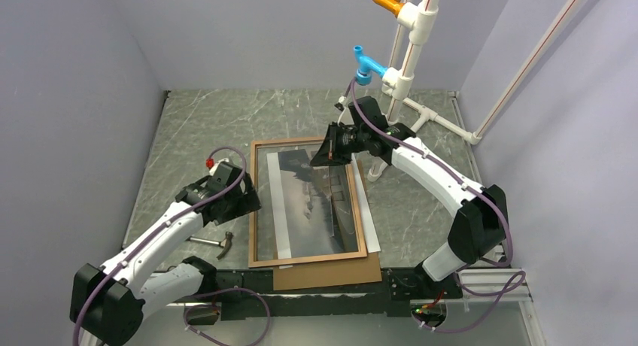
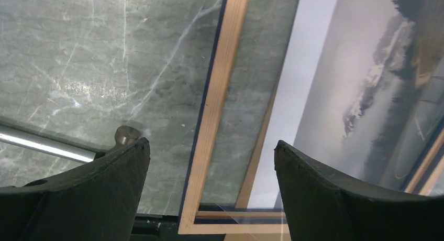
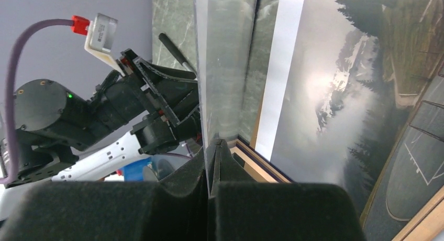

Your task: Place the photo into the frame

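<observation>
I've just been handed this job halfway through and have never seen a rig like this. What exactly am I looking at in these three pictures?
The machine is two robot arms bolted at the near edge of a marbled table: a left arm and a right arm. The wide picture looks down from above and behind them. The other two come from a camera on each wrist, so the dark shapes at the bottom are that arm's own fingers.

In the middle lies the frame, with the photo showing through its opening and a brown backing board sticking out at the near edge. A hammer lies beside the left arm.

The left pincer is open above the frame's left rail, holding nothing. The right pincer is shut at the frame's far end, pinching what looks like a thin clear sheet.
</observation>
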